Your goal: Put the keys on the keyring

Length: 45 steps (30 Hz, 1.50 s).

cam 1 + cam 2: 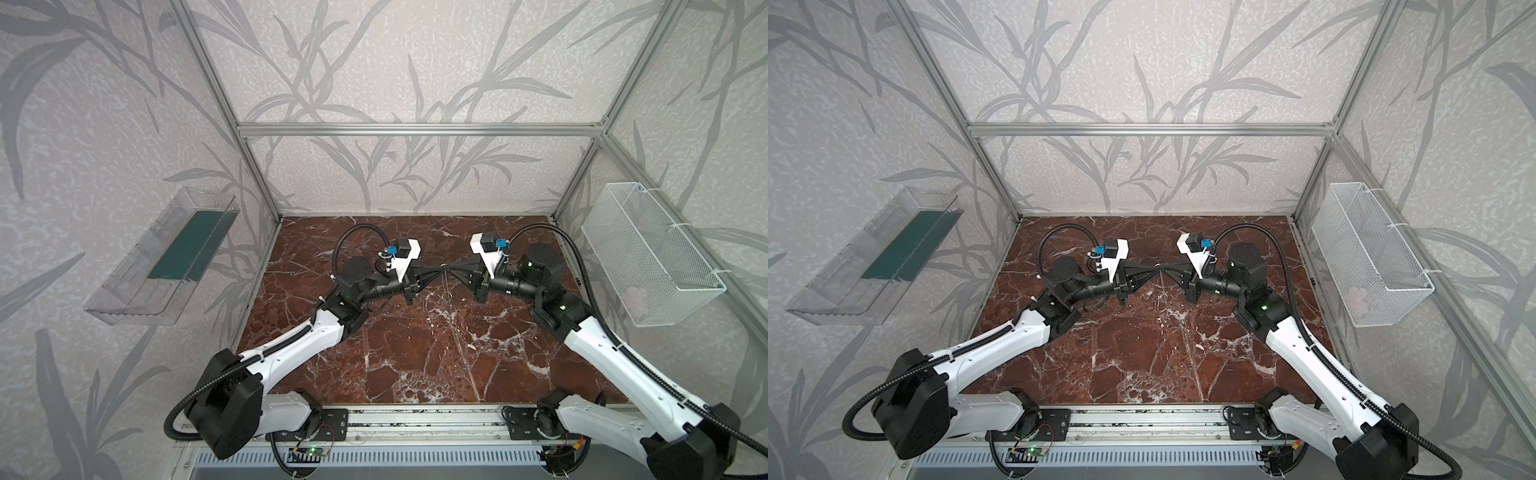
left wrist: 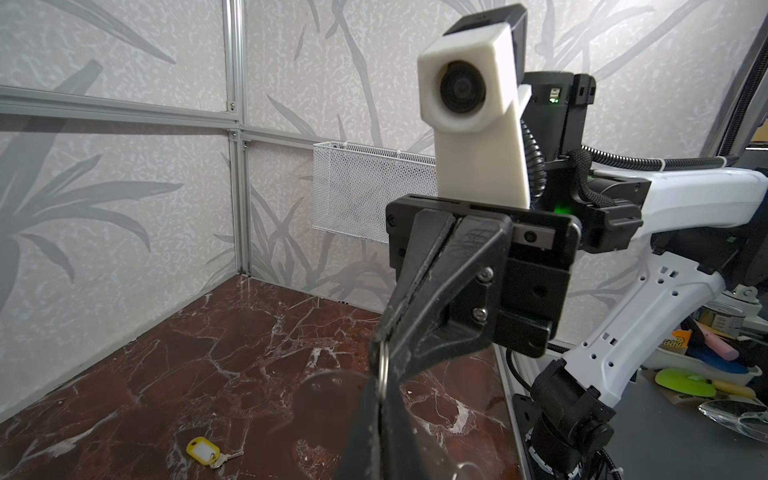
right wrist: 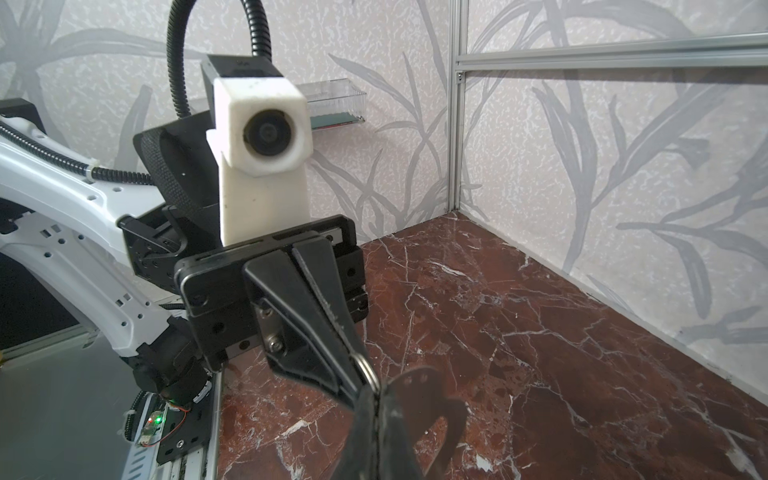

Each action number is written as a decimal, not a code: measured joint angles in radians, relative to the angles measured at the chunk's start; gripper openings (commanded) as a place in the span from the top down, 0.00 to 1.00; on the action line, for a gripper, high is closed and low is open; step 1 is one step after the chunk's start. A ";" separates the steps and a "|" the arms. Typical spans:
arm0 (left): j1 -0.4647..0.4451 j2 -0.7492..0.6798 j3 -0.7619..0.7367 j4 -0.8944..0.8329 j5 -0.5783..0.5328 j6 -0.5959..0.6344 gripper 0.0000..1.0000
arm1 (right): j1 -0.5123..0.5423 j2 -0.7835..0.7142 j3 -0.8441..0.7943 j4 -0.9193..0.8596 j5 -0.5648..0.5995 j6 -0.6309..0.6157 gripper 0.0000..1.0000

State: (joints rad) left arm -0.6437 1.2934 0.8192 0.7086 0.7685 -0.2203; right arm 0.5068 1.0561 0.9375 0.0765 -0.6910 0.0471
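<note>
My arms [image 1: 291, 353] are white with black joints. The table [image 1: 415, 353] is red-brown marble, white-veined; walls [image 1: 415, 62] pale grey, leaf-patterned. Ring [image 3: 366, 369] silver, tag [image 2: 202, 449] yellow, basket [image 1: 648, 257] white mesh.

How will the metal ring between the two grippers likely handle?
Likely stiff and light: the metal ring is thin wire. Its smooth metal may slip or twist, since the left gripper and right gripper pinch only its edge.

White arms [image 1: 291, 353], blk joints [image 1: 226, 411], ribbed cables [image 1: 357, 232]
</note>
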 measured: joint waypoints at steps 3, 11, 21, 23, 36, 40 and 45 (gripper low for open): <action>0.003 0.003 0.011 -0.009 0.015 0.000 1.00 | -0.001 -0.002 0.005 -0.005 -0.002 -0.008 1.00; -0.011 -0.043 0.041 -0.224 -0.024 0.121 0.75 | 0.008 0.010 0.084 -0.197 -0.007 -0.118 1.00; -0.024 -0.185 0.100 -0.588 -0.224 0.350 0.74 | 0.046 0.115 0.344 -0.629 0.062 -0.379 1.00; -0.024 -0.188 0.108 -0.616 -0.238 0.377 0.74 | 0.064 0.152 0.396 -0.707 0.088 -0.421 1.00; -0.024 -0.150 0.183 -0.751 -0.124 0.464 0.76 | 0.098 0.225 0.485 -0.925 0.132 -0.541 1.00; -0.024 -0.134 0.198 -0.771 -0.074 0.473 0.76 | 0.101 0.225 0.490 -0.935 0.132 -0.550 1.00; -0.024 -0.113 0.209 -0.795 -0.041 0.475 0.76 | 0.103 0.225 0.490 -0.942 0.132 -0.555 1.00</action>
State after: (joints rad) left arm -0.6674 1.1805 1.0283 -0.0860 0.7277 0.2546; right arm 0.6094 1.2816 1.4273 -0.8658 -0.5587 -0.5076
